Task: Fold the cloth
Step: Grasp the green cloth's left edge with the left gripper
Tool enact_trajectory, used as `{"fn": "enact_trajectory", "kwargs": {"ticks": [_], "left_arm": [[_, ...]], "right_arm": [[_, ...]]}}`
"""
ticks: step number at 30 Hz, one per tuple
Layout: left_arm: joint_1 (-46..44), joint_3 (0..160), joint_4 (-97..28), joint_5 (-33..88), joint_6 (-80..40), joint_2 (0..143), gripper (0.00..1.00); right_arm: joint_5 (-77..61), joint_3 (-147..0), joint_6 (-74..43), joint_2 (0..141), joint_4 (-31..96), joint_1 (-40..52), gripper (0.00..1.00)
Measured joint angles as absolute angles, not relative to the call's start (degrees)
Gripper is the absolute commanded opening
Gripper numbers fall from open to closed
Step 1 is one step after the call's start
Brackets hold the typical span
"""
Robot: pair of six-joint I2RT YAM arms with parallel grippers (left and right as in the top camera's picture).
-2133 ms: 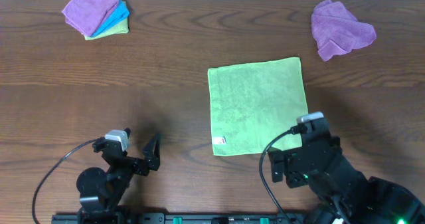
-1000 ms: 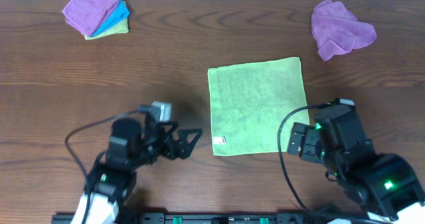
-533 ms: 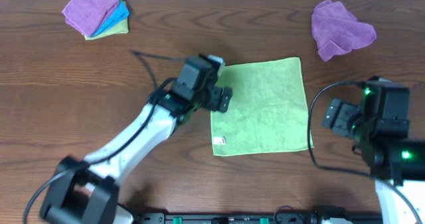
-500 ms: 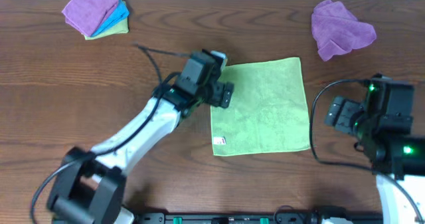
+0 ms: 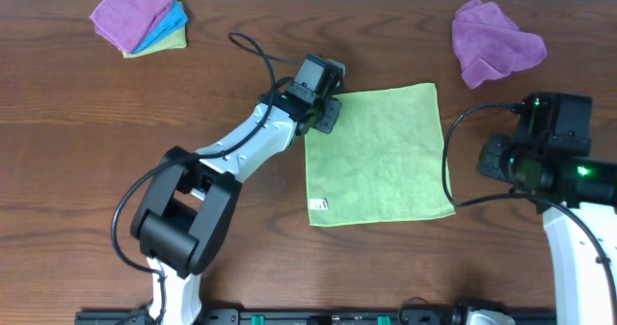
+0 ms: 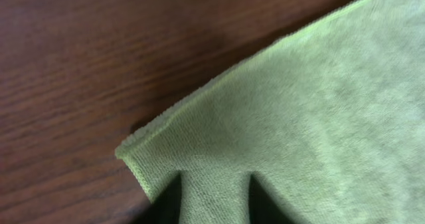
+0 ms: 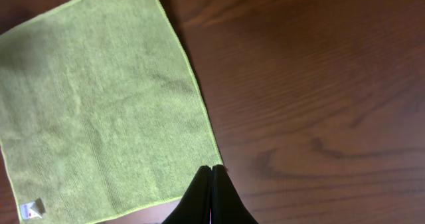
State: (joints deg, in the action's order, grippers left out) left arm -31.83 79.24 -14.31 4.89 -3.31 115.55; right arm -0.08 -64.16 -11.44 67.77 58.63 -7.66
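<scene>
**Left arm takes the corner as green cloth awaits its fold**

The lime-green cloth (image 5: pixel 376 156) lies spread flat on the desk (image 5: pixel 145 151). The left fingers (image 5: pixel 326 115) are set on its far left corner, and nearly all of the fabric spreads away from them to the right and back toward the robot. The cloth is close to square, so it offers no real long axis. Its white tag (image 5: pixel 318 205) sits at the near corner on the same side as those fingers.

The left fingers stand narrow, with a strip of fabric between their tips just inside the corner. That reads as a pinch, and the next move would likely carry this corner across the cloth.

The right fingers (image 7: pixel 211 192) are pressed tightly together. The left arm is plainly the nearer one. From overhead, the right arm's head stands off to the cloth's right side, apart from it.

The views differ in what they show. Only the left wrist camera shows fabric between the tips, which the arm's own bulk hides from above. The right wrist camera lines its closed tips up with the cloth's right edge, just short of the near corner, but only the overhead view shows the gap between them. Those tips hold no fabric.

A crumpled purple cloth (image 5: pixel 494 40) and a stack of folded cloths (image 5: pixel 143 16) lie well beyond both pairs of fingers.
</scene>
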Motion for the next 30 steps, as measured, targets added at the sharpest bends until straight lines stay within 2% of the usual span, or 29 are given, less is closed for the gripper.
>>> {"fn": "enact_trajectory", "kwargs": {"ticks": [30], "left_arm": [[-31.8,79.6,-5.4,0.6,-2.9,123.3,0.06]], "right_arm": [[-4.1,-64.2,-9.7,67.8,59.3,-7.7,0.01]]}}
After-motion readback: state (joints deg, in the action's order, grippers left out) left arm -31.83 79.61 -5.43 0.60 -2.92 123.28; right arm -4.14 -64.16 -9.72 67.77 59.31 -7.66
